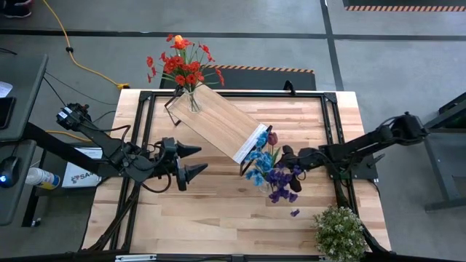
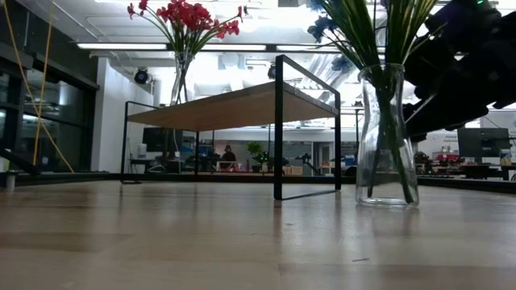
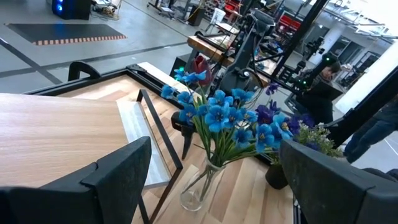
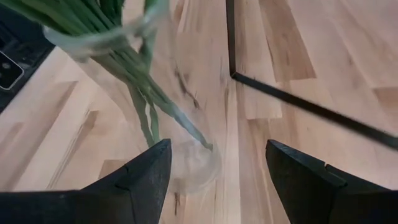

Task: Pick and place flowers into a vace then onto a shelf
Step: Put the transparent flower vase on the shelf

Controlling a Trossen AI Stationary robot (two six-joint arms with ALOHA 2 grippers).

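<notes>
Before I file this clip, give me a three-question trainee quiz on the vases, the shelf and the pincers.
1. True or false: a vase of red flowers stands on the shelf.
2. Where is the vase of blue flowers? A) on the shelf B) on the table beside the shelf's end C) lying flat
3. Fill in: the right pincer has its fingers ____ beside the glass vase, not gripping it; the left pincer waits open.

Key: 1 true; 2 B; 3 open.
</notes>
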